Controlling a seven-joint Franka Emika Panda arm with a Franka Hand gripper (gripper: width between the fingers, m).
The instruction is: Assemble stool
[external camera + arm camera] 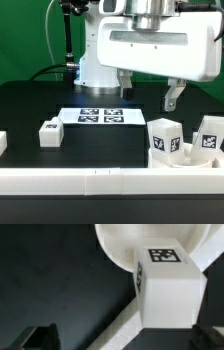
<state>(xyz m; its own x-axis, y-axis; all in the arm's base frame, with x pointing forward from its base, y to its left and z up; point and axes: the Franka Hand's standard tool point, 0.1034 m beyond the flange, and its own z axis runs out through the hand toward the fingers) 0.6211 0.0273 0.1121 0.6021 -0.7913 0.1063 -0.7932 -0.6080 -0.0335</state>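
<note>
Your stool lies in loose parts on the black bench [30,100]. In the wrist view one blocky white leg [168,286] stands straight under the pincer [125,336], with its black-and-white tag [163,255] facing the camera. One end of this leg runs up against a curved white piece [118,241] that looks like the round seat, though you cannot tell whether the two touch. The other end sticks up above the white border rail [118,331]. The dark fingertips [40,336] stand one on each side of the leg, well apart, holding nothing.

In the exterior view two tagged legs stand at about 4 o'clock in the frame. The nearer leg [165,140] and the far-right leg [210,140] are side by side, just behind the border rail [100,180]. The seat shows from this side as a curved white edge at their base. A lone leg [50,132] sits at about 8 o'clock, well apart from that pair.

Your pincer [147,95] hangs at 12 o'clock from the nearer leg, above it and clear of it. It is released, with the jaws spread wide and only air between them.

The marker board [100,116] lies flat at about 10 o'clock from the pair. A white block [3,143] is cut off at the 9 o'clock edge, and too little of it shows to name.
</note>
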